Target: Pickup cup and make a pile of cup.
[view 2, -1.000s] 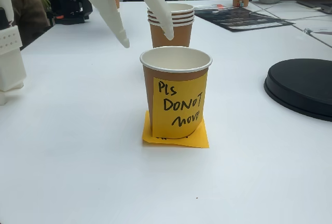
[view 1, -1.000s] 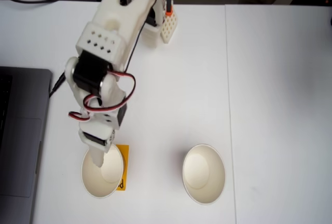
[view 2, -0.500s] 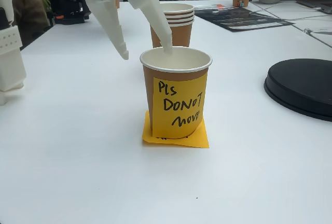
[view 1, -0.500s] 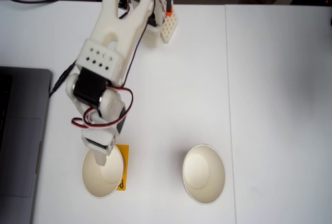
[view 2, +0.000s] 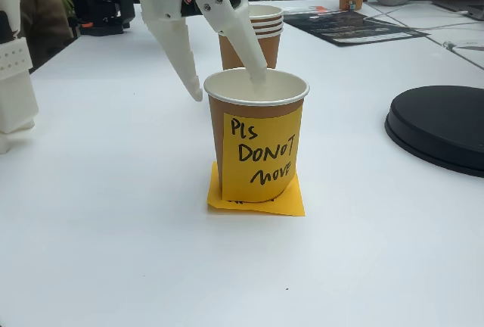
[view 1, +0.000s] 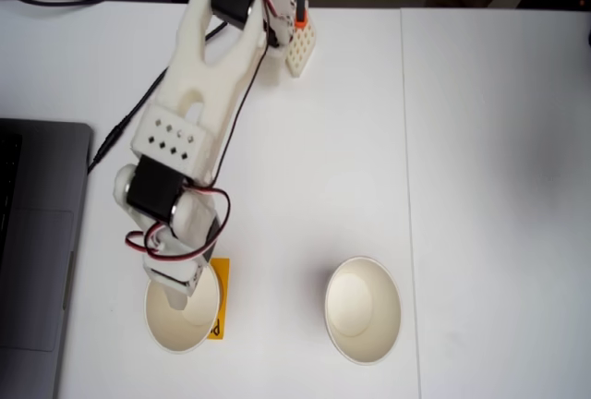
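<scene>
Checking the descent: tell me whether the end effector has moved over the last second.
Yes. The end effector has come down toward the cup; one finger now dips inside its rim, the other hangs outside.

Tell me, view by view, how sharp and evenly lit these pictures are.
Top-down fixed view: soft, slightly blurry, even light, white table nearly blown out. Low fixed view: the brown paper cup with the yellow handwritten note is crisp, background cups and people softer, faint shadows.

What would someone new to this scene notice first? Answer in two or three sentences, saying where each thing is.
The white gripper straddles the rim of the cup at mid-table, one finger inside, one outside. A yellow note on the cup's front reads "PLS DO NOT move". In the top-down fixed view a second cup stands to its right.
</scene>
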Motion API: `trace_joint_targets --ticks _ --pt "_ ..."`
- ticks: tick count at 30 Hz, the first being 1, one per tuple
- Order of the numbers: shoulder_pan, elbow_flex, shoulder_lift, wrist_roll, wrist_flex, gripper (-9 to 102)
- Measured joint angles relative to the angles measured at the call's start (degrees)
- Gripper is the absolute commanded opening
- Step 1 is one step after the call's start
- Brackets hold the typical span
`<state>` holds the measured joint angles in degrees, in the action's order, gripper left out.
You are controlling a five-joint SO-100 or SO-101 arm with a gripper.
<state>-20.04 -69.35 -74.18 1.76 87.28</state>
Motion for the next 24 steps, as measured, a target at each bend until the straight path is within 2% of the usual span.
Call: trace_joint_targets --ticks 24 --pt "0.0 1.05 7.03 0.0 0.0 27"
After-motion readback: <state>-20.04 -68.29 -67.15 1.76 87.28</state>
